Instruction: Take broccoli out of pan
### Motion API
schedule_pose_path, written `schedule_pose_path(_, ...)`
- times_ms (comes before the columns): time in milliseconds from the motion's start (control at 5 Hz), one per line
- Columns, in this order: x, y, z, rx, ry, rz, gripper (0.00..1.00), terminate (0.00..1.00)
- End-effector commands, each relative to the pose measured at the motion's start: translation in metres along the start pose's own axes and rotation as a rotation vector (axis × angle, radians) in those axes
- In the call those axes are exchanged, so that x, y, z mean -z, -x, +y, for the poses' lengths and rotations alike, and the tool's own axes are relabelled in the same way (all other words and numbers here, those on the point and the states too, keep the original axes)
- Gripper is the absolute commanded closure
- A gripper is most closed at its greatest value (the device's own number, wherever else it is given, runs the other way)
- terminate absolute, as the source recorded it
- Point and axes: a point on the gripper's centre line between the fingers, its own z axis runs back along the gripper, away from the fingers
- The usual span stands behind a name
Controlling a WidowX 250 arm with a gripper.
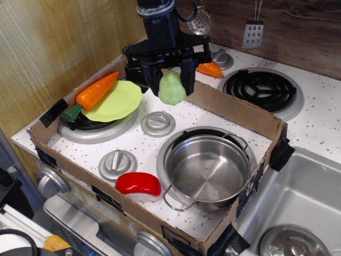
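The broccoli (171,89), a smooth pale green lump, hangs in my gripper (170,85), which is shut on it from above with a black finger on each side. It is held in the air above the back middle of the stove top, near the far cardboard wall. The pan (208,169), a shiny steel pot with wire loop handles, stands empty on the front right burner, well below and to the right of the gripper.
A cardboard box wall (234,112) rings the stove top. A carrot (96,89) lies on a yellow-green plate (114,101) at the left. A red object (138,184) lies at the front. Silver control knobs (158,123) sit mid-stove. A sink (298,202) is at right.
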Motion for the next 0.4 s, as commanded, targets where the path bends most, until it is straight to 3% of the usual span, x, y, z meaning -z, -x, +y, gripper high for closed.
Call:
schedule_pose_path(0,0.014,-0.040,0.008,0.260,-0.050,-0.265,1.00,0.00)
schedule_pose_path(200,0.019,-0.055,0.009,0.335,-0.048,-0.299,1.00,0.00)
